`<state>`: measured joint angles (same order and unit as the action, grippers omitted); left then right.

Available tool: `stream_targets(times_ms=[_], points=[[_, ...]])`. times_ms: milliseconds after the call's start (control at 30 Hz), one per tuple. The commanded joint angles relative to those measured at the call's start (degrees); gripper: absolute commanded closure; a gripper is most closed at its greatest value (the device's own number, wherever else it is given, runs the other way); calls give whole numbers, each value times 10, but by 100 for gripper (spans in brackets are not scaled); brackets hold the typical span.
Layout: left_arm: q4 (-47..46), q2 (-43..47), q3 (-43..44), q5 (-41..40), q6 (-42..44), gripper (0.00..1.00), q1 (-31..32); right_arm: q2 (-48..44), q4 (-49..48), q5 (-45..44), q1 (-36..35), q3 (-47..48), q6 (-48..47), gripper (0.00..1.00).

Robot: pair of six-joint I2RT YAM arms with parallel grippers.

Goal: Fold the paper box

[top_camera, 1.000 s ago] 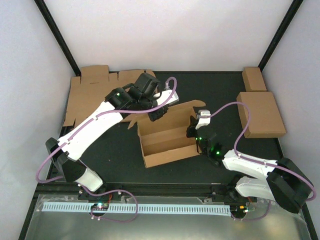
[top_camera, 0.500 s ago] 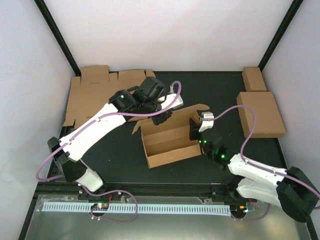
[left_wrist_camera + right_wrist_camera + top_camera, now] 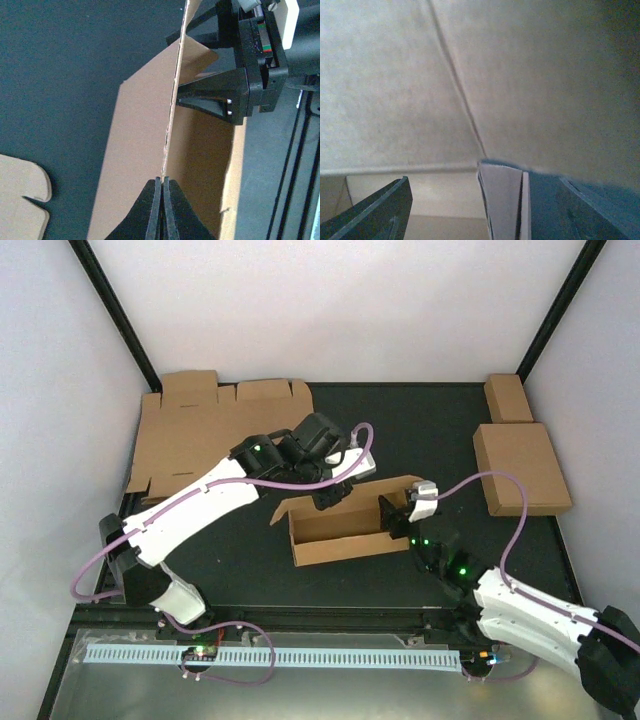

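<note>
Paper box (image 3: 345,545) edge pinched, left gripper (image 3: 161,182)

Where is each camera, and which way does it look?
Top camera: high behind the robot, looking down at the table, the box, the left arm and the right arm.
Left wrist camera: on the left arm, looking along the left hand, shut on the box's wall; the right hand shows beyond.
Right wrist camera: on the right arm, looking past the open right hand at cardboard up close.
Shared: top and left wrist cameras both see the box and right hand.
</note>
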<state>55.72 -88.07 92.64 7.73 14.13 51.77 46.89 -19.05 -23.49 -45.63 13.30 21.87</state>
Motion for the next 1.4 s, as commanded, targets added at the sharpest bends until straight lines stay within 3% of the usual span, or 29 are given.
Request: stream_targets(times_ms=[0, 267, 933, 1367], points=[[21, -1, -26, -23, -29, 98, 8, -41, 57, 29, -3, -8, -6, 18], [7, 10, -56, -22, -53, 98, 25, -130, 136, 72, -3, -3, -15, 15], [-83, 40, -172, -18, -141, 97, 85, -304, 271, 80, -3, -9, 21, 11], [-148, 38, -230, -28, -190, 66, 99, -342, 356, 32, -3, 42, 25, 8]])
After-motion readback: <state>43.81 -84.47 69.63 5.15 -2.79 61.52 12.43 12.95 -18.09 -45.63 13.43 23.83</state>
